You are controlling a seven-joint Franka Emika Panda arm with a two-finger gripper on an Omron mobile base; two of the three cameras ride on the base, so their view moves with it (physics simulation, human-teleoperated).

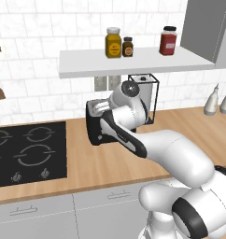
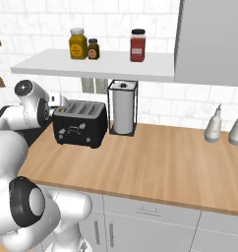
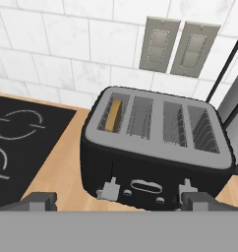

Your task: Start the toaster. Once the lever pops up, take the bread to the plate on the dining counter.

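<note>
The claw (image 3: 119,199) hangs just in front of the toaster (image 3: 153,152), its two dark tips spread wide, one near each front corner, nothing held between them. Dead ahead of it, the toaster's front face shows two silvery levers (image 3: 109,189) low down, both close above the tips. Up past them, four slots run across the silvery top, and the bread (image 3: 113,116) stands on edge in the far-left slot. Beyond the toaster, two wall outlets (image 3: 180,45) sit on the white tile. Off to the claw's left lies the black cooktop (image 3: 20,142); off to its right stands the paper towel holder (image 2: 123,108) just beside the toaster.
</note>
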